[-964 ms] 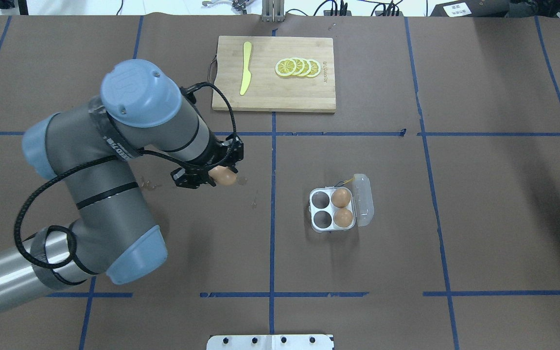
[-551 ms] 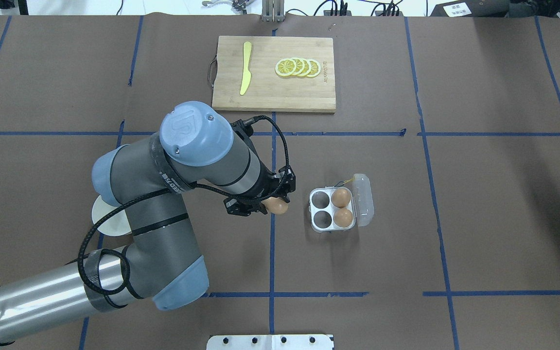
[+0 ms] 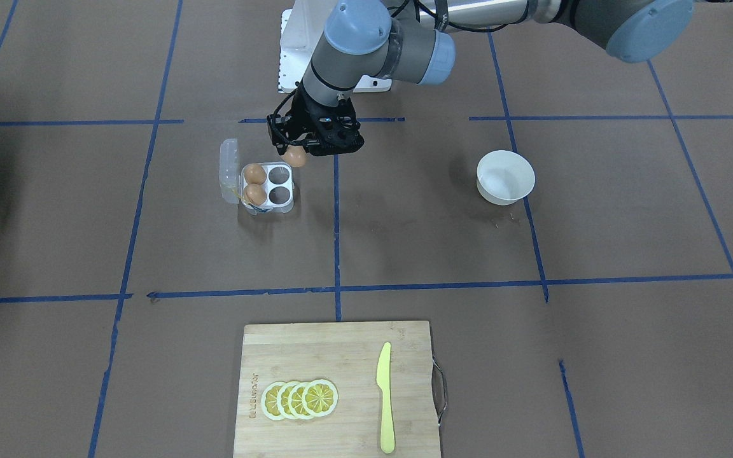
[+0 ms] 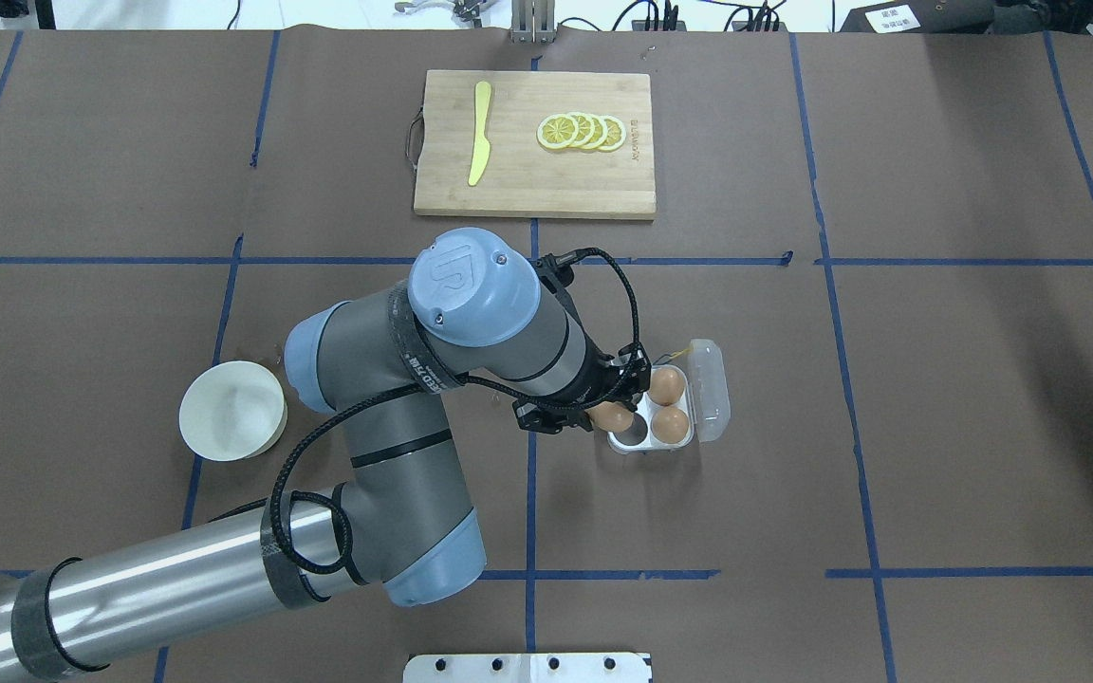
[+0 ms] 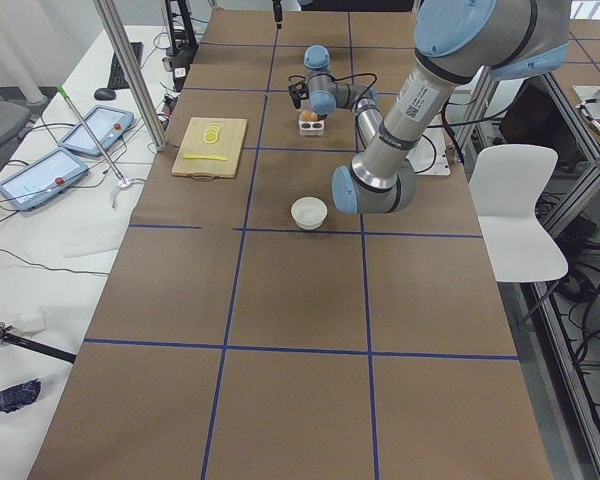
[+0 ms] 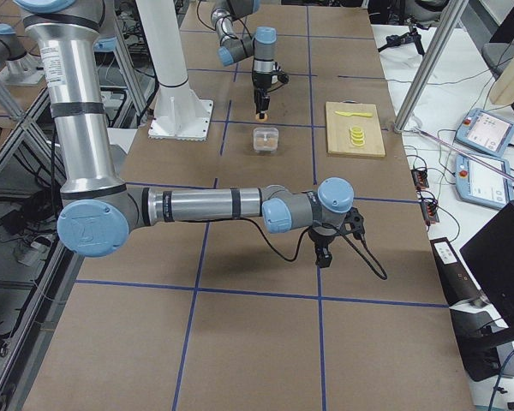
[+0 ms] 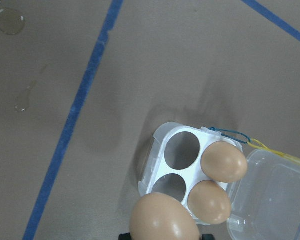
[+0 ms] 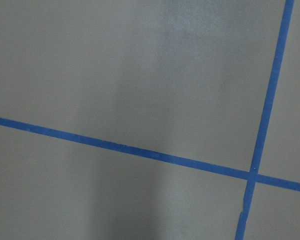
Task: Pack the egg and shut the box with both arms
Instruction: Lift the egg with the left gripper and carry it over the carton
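The egg is pinched between the jaws of your left gripper, which are closed narrowly around it. It hangs at the edge of the box on the side with the two empty cells. In the left wrist view the egg is clear of both cells and seated in neither. It looks raised above the tray, though the height is hard to judge from these angles. Two more eggs fill the cells next to the hinge, and the clear lid lies folded open on the far side from the arm.

Your right gripper hangs low over bare table paper, well apart from the box, and you cannot tell how its jaws stand.

A white bowl sits on the robot's left. Across the table is a wooden cutting board with lemon slices and a yellow knife.
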`<action>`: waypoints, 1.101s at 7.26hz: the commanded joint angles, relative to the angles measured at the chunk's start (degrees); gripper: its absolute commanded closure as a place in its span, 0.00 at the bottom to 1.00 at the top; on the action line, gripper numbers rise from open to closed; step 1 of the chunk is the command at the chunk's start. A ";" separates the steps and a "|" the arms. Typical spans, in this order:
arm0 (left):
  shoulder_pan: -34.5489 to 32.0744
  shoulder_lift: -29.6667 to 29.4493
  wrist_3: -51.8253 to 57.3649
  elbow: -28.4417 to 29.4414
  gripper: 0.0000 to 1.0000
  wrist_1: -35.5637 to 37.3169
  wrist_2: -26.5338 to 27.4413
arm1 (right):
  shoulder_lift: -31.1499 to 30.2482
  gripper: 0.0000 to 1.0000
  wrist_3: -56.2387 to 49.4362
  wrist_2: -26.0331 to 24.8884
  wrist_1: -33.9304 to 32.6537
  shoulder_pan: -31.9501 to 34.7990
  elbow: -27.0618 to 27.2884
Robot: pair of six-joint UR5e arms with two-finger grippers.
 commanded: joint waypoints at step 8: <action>1.15 -2.89 3.78 6.89 1.00 -5.61 2.25 | 0.00 0.00 -0.01 0.00 0.00 -0.18 -0.38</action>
